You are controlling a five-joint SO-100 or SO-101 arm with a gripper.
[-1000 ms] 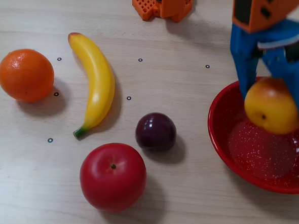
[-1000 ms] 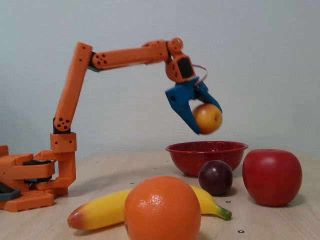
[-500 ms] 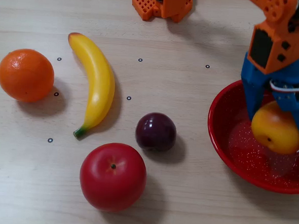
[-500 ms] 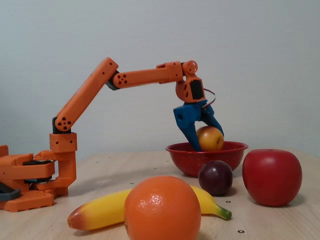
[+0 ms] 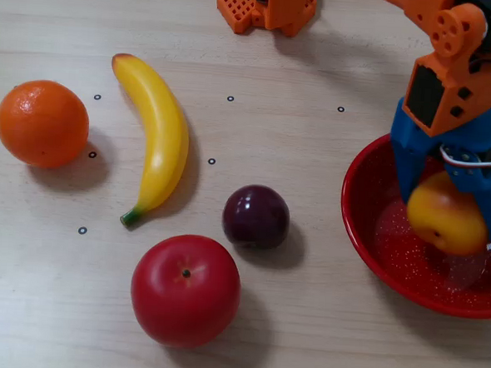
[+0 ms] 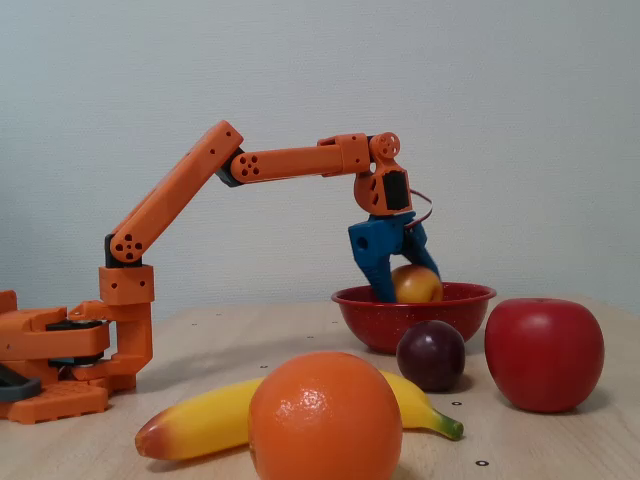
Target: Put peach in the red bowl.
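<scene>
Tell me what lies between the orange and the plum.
In the top-down fixed view, the banana lies between the orange and the plum, touching neither.

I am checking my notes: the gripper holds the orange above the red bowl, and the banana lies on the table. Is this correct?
Not quite: the gripper holds the peach, not the orange, which sits on the table. A fixed view shows it. The red bowl and banana are as stated.

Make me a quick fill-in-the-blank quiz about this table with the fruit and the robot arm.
1. The gripper is closed on the ____.
2. The held fruit hangs over the ____ bowl.
3. In the top-down fixed view, the banana lies between the plum and the ____.
4. The red apple rests on the ____.

Missing words: peach; red; orange; table
</scene>
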